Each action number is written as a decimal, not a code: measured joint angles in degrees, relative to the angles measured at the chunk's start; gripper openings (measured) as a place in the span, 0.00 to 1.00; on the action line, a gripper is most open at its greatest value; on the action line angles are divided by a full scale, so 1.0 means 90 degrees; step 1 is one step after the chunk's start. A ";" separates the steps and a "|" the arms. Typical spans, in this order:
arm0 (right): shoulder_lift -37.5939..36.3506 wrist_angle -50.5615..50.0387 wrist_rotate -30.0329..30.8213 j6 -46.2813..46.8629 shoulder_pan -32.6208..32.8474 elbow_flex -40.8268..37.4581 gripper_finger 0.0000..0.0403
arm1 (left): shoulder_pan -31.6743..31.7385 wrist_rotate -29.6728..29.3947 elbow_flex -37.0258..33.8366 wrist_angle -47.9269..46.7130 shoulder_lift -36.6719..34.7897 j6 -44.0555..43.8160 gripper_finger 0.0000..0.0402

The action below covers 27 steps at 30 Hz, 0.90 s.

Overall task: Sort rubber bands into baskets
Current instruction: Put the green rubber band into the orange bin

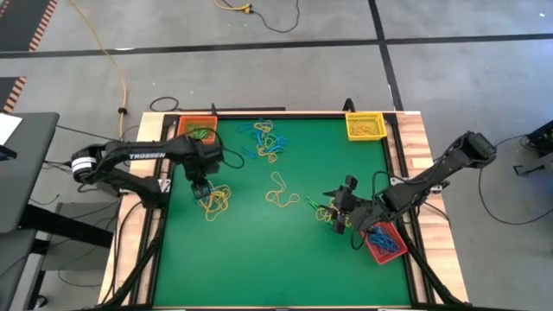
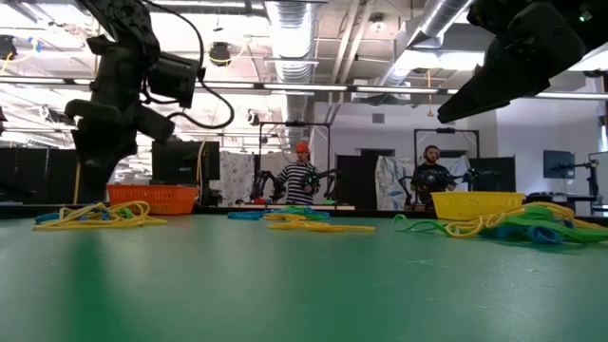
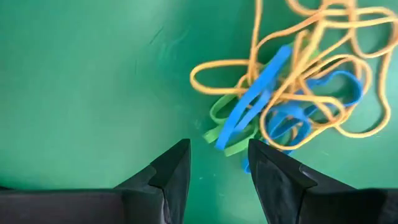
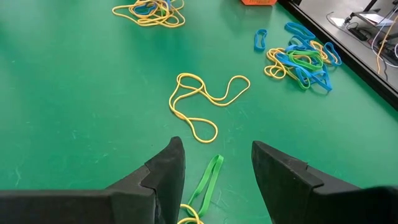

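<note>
Left gripper (image 3: pixel 217 163), fingers apart, is held over the desk (image 3: pixel 81 93); blue band (image 3: pixel 252 99) lies just ahead, long axis diagonal.

Right gripper (image 4: pixel 214 165), fingers apart, is poised over a green band (image 4: pixel 207 180).

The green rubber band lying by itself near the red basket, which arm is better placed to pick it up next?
Probably the right. Its open claw hangs right over the green band, beside the red basket; the left claw sits across the table.
</note>
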 joint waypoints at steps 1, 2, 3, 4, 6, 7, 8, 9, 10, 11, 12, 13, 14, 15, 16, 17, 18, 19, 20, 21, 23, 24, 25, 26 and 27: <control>0.0002 0.0000 0.0000 0.0000 0.0000 0.0000 0.53 | -0.0086 0.0022 0.0002 -0.0006 -0.0001 -0.0012 0.38; 0.0002 0.0001 0.0000 0.0002 0.0000 0.0000 0.53 | -0.0172 0.0058 0.0002 -0.0030 0.0001 -0.0025 0.38; 0.0002 0.0000 0.0000 0.0002 0.0000 0.0000 0.53 | -0.0268 0.0084 0.0002 -0.0033 0.0001 -0.0026 0.38; 0.0002 0.0001 0.0000 0.0002 0.0000 0.0000 0.53 | -0.0369 0.0093 0.0002 -0.0032 0.0001 -0.0034 0.38; 0.0002 0.0000 0.0000 0.0002 0.0000 0.0000 0.53 | -0.0586 0.0031 -0.0027 -0.0013 0.0001 -0.0104 0.38; 0.0002 0.0000 0.0000 0.0002 0.0000 0.0000 0.53 | -0.0696 -0.0018 -0.0038 -0.0034 0.0001 -0.0140 0.38; 0.0001 0.0000 0.0000 0.0002 0.0000 0.0000 0.53 | -0.0796 -0.0086 -0.0042 -0.0032 0.0001 -0.0168 0.38; 0.0002 0.0000 0.0000 0.0002 0.0000 0.0000 0.53 | -0.0903 -0.0172 -0.0042 -0.0024 0.0001 -0.0194 0.38; 0.0000 -0.0002 0.0000 0.0002 0.0000 0.0000 0.53 | -0.0993 -0.0227 -0.0042 -0.0029 0.0001 -0.0224 0.38; 0.0000 -0.0007 0.0000 0.0002 0.0000 0.0000 0.53 | -0.1073 -0.0294 -0.0042 -0.0033 0.0001 -0.0246 0.38; 0.0002 -0.0010 0.0000 0.0002 0.0000 0.0000 0.53 | -0.1145 -0.0384 -0.0042 -0.0032 0.0001 -0.0284 0.38; 0.0002 -0.0010 0.0000 0.0002 0.0000 0.0000 0.53 | -0.1219 -0.0508 -0.0042 -0.0042 0.0001 -0.0337 0.38; 0.0002 -0.0010 0.0000 0.0002 0.0000 0.0000 0.53 | -0.1284 -0.0601 -0.0042 -0.0055 0.0026 -0.0367 0.38; 0.0002 -0.0010 0.0000 0.0002 0.0000 0.0000 0.53 | -0.1335 -0.0646 -0.0042 -0.0058 0.0075 -0.0385 0.38; 0.0001 -0.0010 0.0000 0.0002 0.0000 0.0000 0.53 | -0.1381 -0.0644 -0.0042 -0.0059 0.0124 -0.0388 0.38; 0.0002 -0.0010 0.0000 0.0002 0.0000 0.0000 0.53 | -0.1430 -0.0643 -0.0042 -0.0060 0.0186 -0.0385 0.38; 0.0002 -0.0008 0.0000 0.0002 0.0000 0.0000 0.53 | -0.1493 -0.0636 -0.0042 -0.0061 0.0248 -0.0385 0.38; 0.0002 -0.0007 0.0000 0.0002 0.0000 0.0000 0.53 | -0.1542 -0.0616 -0.0042 -0.0068 0.0334 -0.0385 0.38; 0.0002 -0.0009 -0.0002 0.0003 0.0002 0.0000 0.53 | -0.1601 -0.0601 -0.0042 -0.0072 0.0440 -0.0385 0.38; 0.0002 -0.0004 -0.0002 0.0005 0.0002 0.0000 0.53 | -0.1654 -0.0616 -0.0042 -0.0065 0.0546 -0.0389 0.38; 0.0002 -0.0005 -0.0002 0.0005 0.0002 0.0000 0.53 | -0.1734 -0.0851 -0.0042 -0.0089 0.0775 -0.0504 0.38; 0.0002 -0.0005 -0.0002 0.0005 0.0002 0.0000 0.53 | -0.1755 -0.0983 -0.0042 -0.0100 0.0871 -0.0552 0.38; 0.0002 -0.0005 -0.0002 0.0005 0.0002 0.0000 0.53 | -0.1766 -0.1031 -0.0044 -0.0097 0.0946 -0.0582 0.38; 0.0002 -0.0005 -0.0002 0.0005 0.0002 0.0000 0.53 | -0.1773 -0.1032 -0.0042 -0.0099 0.1017 -0.0579 0.38; 0.0002 -0.0002 -0.0002 0.0005 0.0001 0.0000 0.53 | -0.1777 -0.1012 -0.0042 -0.0100 0.1101 -0.0571 0.38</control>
